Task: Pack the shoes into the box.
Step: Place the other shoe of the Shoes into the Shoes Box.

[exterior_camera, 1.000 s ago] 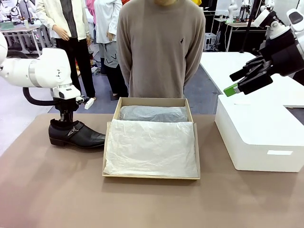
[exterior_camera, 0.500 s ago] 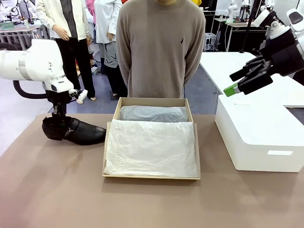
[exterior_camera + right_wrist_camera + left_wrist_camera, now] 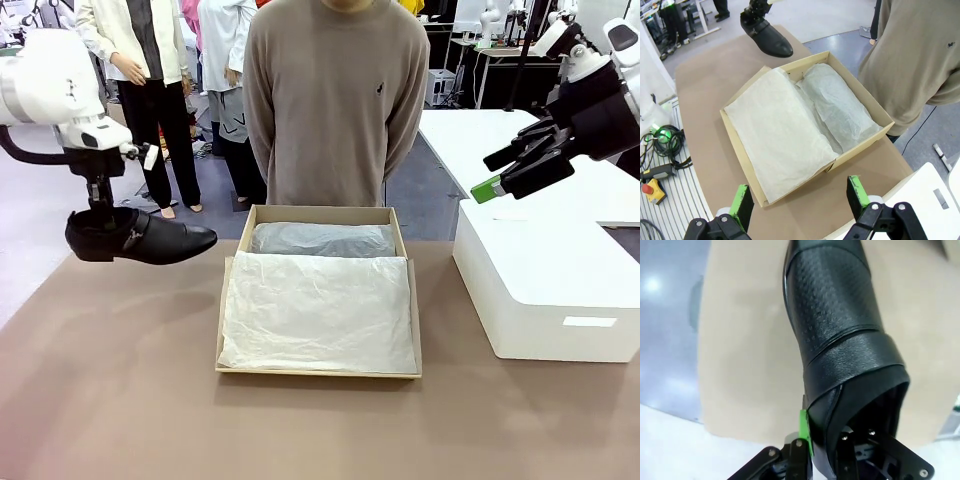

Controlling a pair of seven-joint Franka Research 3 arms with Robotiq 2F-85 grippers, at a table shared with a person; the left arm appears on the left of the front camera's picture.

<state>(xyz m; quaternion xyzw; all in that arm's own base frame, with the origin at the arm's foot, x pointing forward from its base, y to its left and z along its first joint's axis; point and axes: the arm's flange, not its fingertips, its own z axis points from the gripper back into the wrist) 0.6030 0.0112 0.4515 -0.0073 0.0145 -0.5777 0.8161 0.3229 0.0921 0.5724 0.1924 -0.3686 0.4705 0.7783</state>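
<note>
One glossy black shoe (image 3: 145, 239) with a strap and buckle hangs in the air over the table's left side, toe pointing right toward the box. My left gripper (image 3: 100, 221) is shut on its heel collar; in the left wrist view a green pad (image 3: 803, 433) presses the shoe (image 3: 840, 335) from outside. The tan cardboard box (image 3: 229, 318) stands at the table's middle, covered in white tissue paper (image 3: 318, 310), with a grey tissue-wrapped bundle (image 3: 322, 240) along its far side. My right gripper (image 3: 495, 172) hovers open and high at the right; its view looks down on the box (image 3: 867, 137) and the shoe (image 3: 766, 36).
A person in a taupe sweater (image 3: 340, 100) stands behind the box, arms back. A large white rounded box (image 3: 545, 290) sits on the table's right side. Cables and a red emergency-stop button (image 3: 651, 187) lie on a white slatted platform beside the table.
My left gripper has lifted the shoe off the table, moving it up and slightly left. The right arm has not moved.
</note>
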